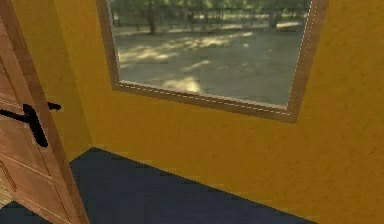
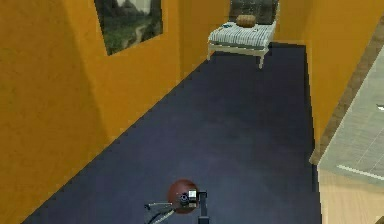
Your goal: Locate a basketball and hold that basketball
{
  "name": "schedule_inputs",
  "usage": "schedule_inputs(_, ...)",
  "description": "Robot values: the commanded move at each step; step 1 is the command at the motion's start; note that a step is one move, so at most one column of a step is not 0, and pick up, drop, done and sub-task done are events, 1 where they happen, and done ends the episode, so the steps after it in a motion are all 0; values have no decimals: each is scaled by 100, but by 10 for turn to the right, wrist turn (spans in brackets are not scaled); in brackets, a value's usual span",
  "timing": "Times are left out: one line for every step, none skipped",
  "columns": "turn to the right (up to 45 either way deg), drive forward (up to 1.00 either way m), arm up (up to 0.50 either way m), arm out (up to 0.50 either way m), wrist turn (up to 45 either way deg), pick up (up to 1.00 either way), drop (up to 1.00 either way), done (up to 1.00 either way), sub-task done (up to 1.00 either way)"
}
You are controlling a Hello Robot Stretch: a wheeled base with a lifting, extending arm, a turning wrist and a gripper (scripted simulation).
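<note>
A dark reddish-brown ball (image 2: 181, 189), round like a basketball, shows at the arm side view's bottom edge over the dark blue floor (image 2: 220, 120). The gripper (image 2: 162, 207) reaches out just below and left of the ball, with the arm's white marker squares (image 2: 191, 198) at the ball's right side. The ball sits right at the gripper's far end with floor behind it. I cannot tell whether the gripper holds it or whether it rests on the floor.
Ahead is a yellow wall with a large window (image 1: 210, 45) and, at the left, a wooden door (image 1: 30, 130) with a black handle. In the arm side view a small bed (image 2: 240, 38) stands at the far end, a picture (image 2: 128, 22) hangs on the orange wall, and a pale ledge (image 2: 358, 130) runs along the right.
</note>
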Motion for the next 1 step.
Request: schedule_inputs(0, 0, 0, 0, 450, 0, 0, 0, 0)
